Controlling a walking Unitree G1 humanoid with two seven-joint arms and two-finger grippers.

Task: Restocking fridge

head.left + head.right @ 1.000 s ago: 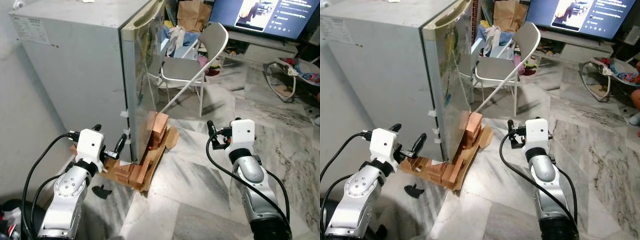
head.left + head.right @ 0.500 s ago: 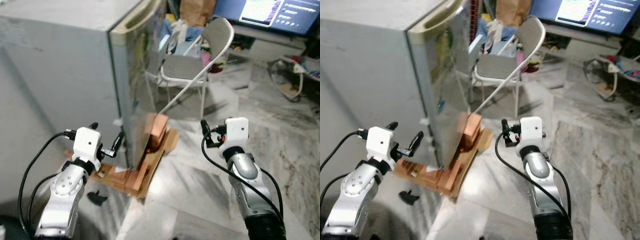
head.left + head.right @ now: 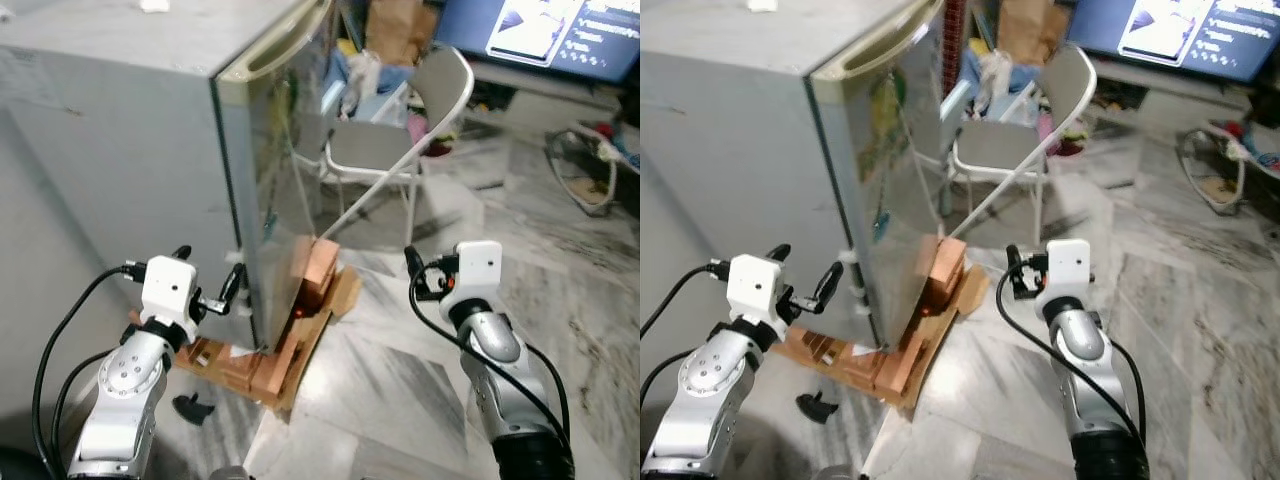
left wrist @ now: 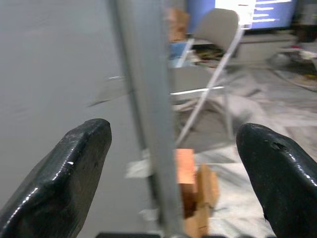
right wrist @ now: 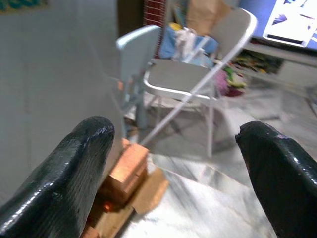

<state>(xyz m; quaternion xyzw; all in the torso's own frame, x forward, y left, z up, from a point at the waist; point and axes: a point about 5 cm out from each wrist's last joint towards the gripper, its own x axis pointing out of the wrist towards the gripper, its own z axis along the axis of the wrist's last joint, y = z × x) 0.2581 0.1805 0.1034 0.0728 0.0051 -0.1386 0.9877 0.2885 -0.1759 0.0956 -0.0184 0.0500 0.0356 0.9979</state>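
I've got the left gripper (image 3: 208, 285) fingers wide by the tall grey metal fridge (image 3: 180, 150), door shut, on orange bricks (image 3: 300, 310). Right gripper (image 5: 173, 163) also wide, w/ grey folding chair (image 3: 400, 140) beyond fridge.

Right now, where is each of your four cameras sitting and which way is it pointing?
Left eye view: on the head, looking forward and down at the fridge on its wooden blocks; both silver arms show, left gripper beside the fridge corner.
Right eye view: same head, same scene; right gripper raised over the marble floor.
Left wrist view: along the open left fingers at the fridge's front edge.
Right wrist view: along the open right fingers at the folding chair.
All four share the chair and blocks.
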